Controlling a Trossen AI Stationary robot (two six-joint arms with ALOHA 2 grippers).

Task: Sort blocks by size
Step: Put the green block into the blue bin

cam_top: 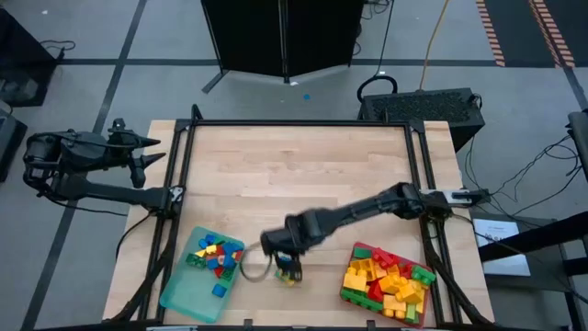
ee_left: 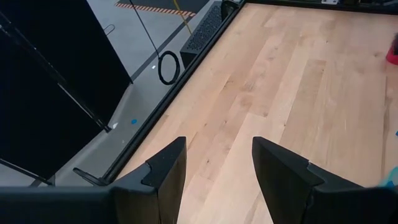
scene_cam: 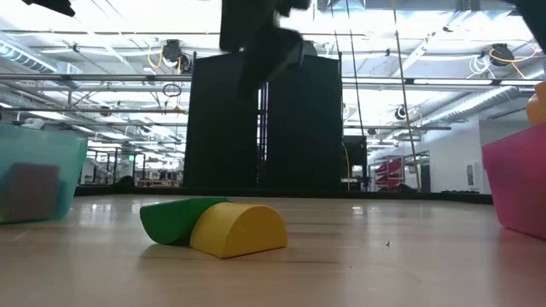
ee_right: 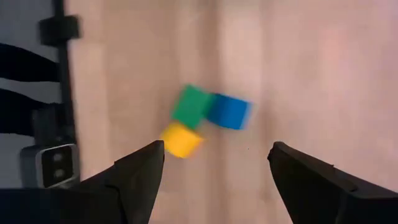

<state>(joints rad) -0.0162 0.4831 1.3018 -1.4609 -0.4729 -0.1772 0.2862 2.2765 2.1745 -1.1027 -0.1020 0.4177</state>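
Your right gripper hangs over the near edge of the table, between the teal tray and the red tray, fingers spread wide and holding nothing. Directly below and slightly ahead of it lie three loose blocks: a green block, a blue block and a yellow block. In the right wrist view they form a tight cluster, the green touching the blue at one side and the yellow at a corner. The low view shows only the green and the yellow, lying on the table and touching; the gripper is clear above them.

The deciding relation: the cluster lies between the open fingers' line and just beyond the fingertips, nearer the left-hand finger in that view. A straight descent would, in my judgement, land on more than one block. You would need to shift toward one block and line the fingers across its short sides. Which block is which size I cannot tell.

Sorted blocks already partly fill the teal tray near the front left corner; larger ones fill the red tray near the front right.

Your left gripper waits beyond the table's left edge, fingers apart, empty. The right arm is far nearer.
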